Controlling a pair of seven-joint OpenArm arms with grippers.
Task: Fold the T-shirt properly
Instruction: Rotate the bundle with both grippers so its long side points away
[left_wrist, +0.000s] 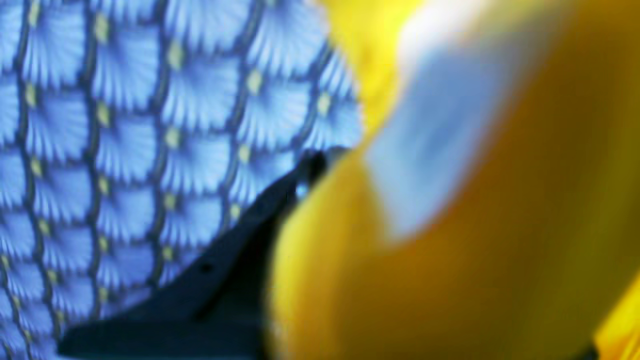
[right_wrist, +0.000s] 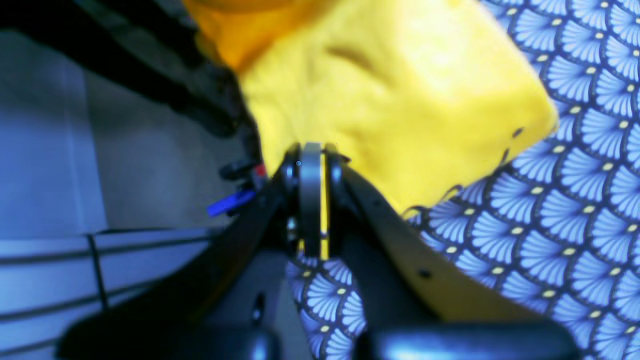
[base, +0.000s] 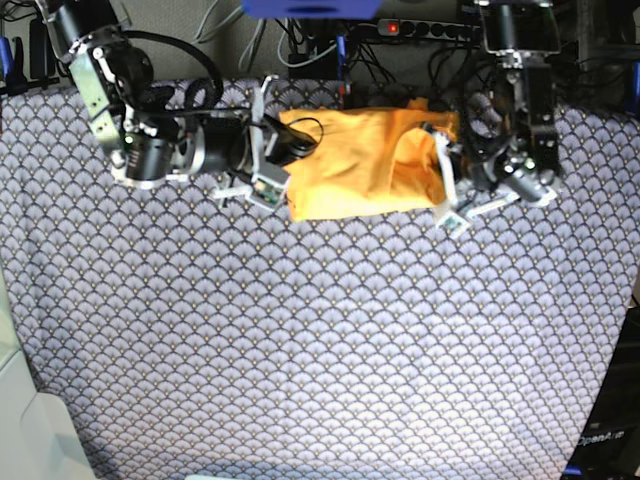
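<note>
The yellow-orange T-shirt (base: 360, 160) lies bunched into a rough rectangle at the far middle of the table, stretched between both grippers. My right gripper (base: 283, 150) is at the shirt's left edge. In the right wrist view it (right_wrist: 312, 162) is shut on the T-shirt (right_wrist: 400, 85), with a strip of yellow cloth between the fingers. My left gripper (base: 442, 170) is at the shirt's right edge. In the left wrist view blurred cloth (left_wrist: 450, 225) drapes close over the lens and hides all but one black finger (left_wrist: 300, 185).
The blue-grey fan-patterned tablecloth (base: 320, 340) covers the whole table. Cables and a power strip (base: 420, 28) run along the far edge behind the shirt. A white object (base: 30, 430) stands at the near left corner.
</note>
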